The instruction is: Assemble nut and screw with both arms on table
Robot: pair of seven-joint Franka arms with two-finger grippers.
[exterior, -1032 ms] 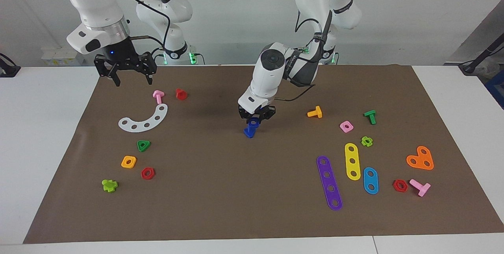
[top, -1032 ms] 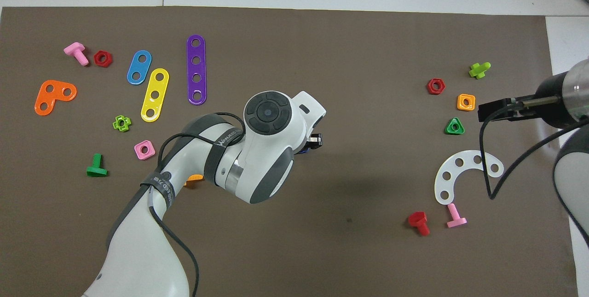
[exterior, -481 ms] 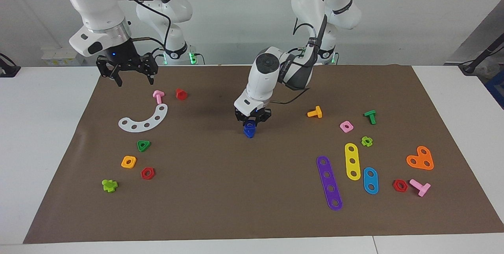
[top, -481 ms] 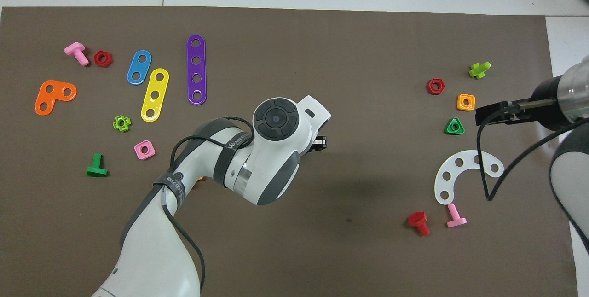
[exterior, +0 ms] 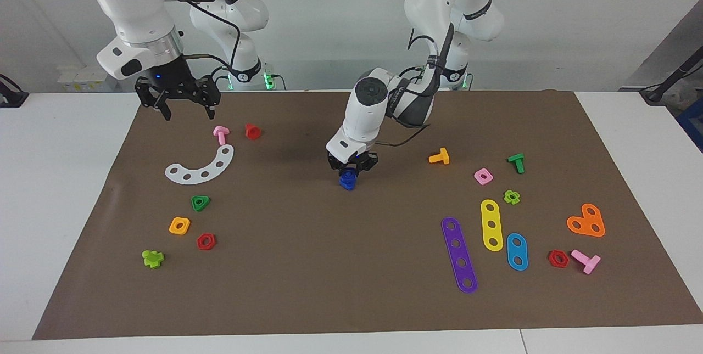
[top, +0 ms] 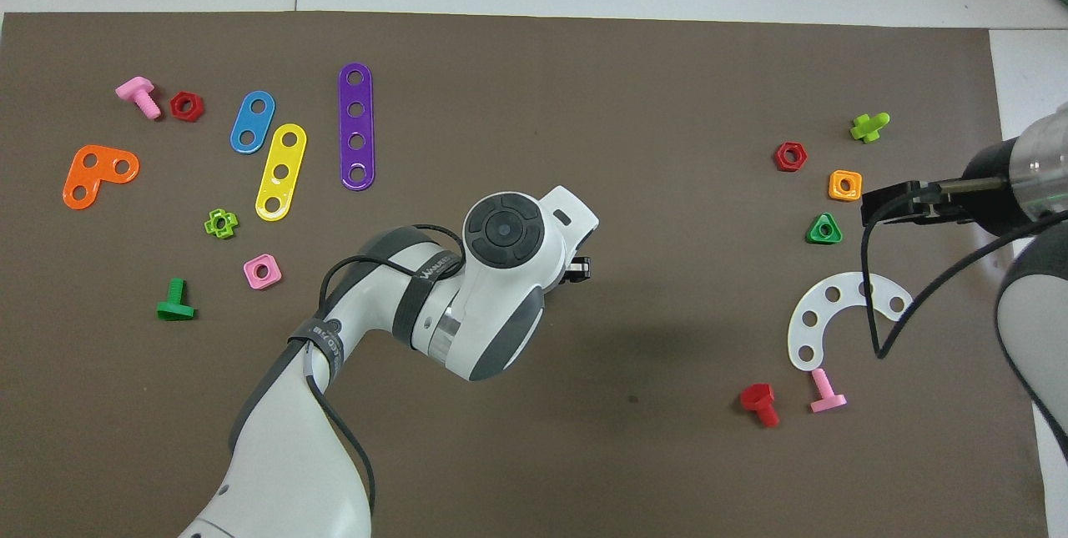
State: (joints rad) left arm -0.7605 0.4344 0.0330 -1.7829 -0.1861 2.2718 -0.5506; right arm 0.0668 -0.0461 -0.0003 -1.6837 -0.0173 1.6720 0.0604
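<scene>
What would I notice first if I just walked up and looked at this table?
Probably the big white left arm bent low over the middle of the brown mat, its end effector down on a small dark-blue toy piece. Then the bright toys scattered toward both ends, like the purple strip and orange heart plate.

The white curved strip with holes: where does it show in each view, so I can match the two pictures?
Facing view: white curved strip lies toward the right arm's end, just beside the pink screw.
Overhead view: the strip lies at the picture's opposite edge, partly crossed by the right arm's cable.
Shared landmark: that pink screw, with the red screw beside it.
</scene>
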